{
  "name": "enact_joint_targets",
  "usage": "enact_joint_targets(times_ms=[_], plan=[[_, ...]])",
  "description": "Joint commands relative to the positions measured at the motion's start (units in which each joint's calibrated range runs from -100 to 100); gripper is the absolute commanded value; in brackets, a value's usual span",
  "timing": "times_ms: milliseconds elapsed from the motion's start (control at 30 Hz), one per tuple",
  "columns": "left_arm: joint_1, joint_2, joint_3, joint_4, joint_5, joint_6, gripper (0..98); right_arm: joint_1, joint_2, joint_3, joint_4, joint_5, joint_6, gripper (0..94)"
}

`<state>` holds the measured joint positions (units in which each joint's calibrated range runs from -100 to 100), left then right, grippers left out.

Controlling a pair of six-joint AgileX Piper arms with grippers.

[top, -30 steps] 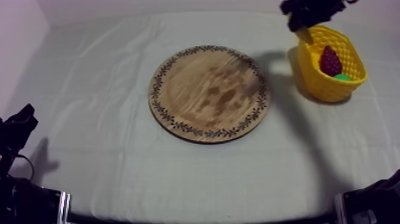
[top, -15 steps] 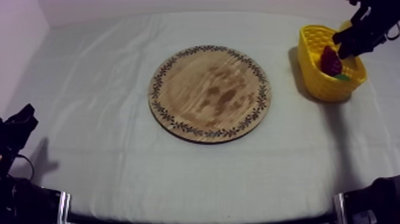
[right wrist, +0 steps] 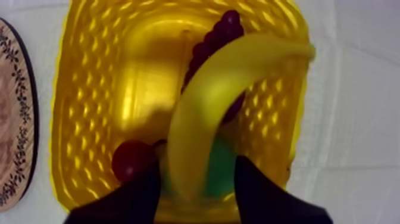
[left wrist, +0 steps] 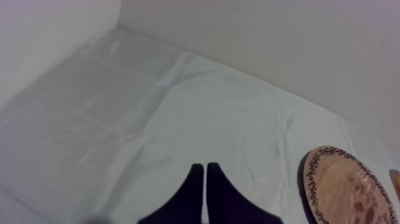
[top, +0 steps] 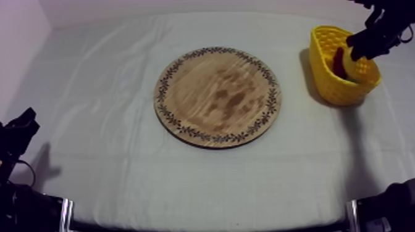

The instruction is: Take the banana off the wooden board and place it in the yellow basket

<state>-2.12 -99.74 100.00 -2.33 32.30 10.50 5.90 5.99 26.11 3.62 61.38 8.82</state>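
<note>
Wide grey-white cloth (top: 105, 154) lies open on every side of the round wooden board (top: 217, 97), whose flat top is bare. At the far right the yellow basket (top: 326, 83) is crowded with a banana (right wrist: 202, 119), grapes (right wrist: 217, 36) and a small red fruit (right wrist: 132, 159). The right gripper (top: 361, 49) hangs over its mouth, fingers apart astride the banana.

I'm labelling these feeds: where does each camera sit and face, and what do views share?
Top view: above the cloth, slanting down on wooden board and yellow basket; right hand over basket.
Left wrist: behind shut left hand, facing across cloth.
Right wrist: behind open right hand, looking into basket, astride banana.
All three show the board.
</note>
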Motion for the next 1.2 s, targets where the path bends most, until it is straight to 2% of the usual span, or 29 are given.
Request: enact_joint_targets(times_ms=[0, 100, 167, 200, 267, 367, 533, 767, 867, 1167], plan=[[0.0, 0.0, 0.0, 0.01, 0.0, 0.0, 0.1, 0.0, -0.4, 0.3, -0.2, -0.1, 0.0, 45.9], [0.0, 0.0, 0.0, 0.01, 0.0, 0.0, 0.1, 0.0, -1.6, 1.5, -0.9, -0.7, 0.6, 39.4], [0.0, 0.0, 0.0, 0.01, 0.0, 0.0, 0.1, -0.3, -3.1, 3.4, -0.7, -1.9, 0.5, 30.2], [0.0, 0.0, 0.0, 0.01, 0.0, 0.0, 0.1, -0.6, -4.2, 4.8, -0.2, -2.9, -0.1, 22.0], [0.0, 0.0, 0.0, 0.01, 0.0, 0.0, 0.1, -1.3, -6.7, 8.0, 1.2, -4.8, -1.7, 11.4], [0.0, 0.0, 0.0, 0.01, 0.0, 0.0, 0.1, -2.3, -11.8, 14.0, 2.7, -7.3, -3.9, 4.6], [0.0, 0.0, 0.0, 0.01, 0.0, 0.0, 0.1, -1.9, -23.9, 24.8, 1.6, -10.0, -3.3, 1.8], [0.0, 0.0, 0.0, 0.01, 0.0, 0.0, 0.1, 0.7, -45.4, 40.7, -3.6, -12.3, 2.6, 2.1], [0.0, 0.0, 0.0, 0.01, 0.0, 0.0, 0.1, 1.7, -56.9, 47.7, -4.7, -13.1, 4.0, 2.7], [0.0, 0.0, 0.0, 0.01, 0.0, 0.0, 0.1, 1.6, -84.9, 62.3, -4.5, -15.7, 1.0, 1.9]])
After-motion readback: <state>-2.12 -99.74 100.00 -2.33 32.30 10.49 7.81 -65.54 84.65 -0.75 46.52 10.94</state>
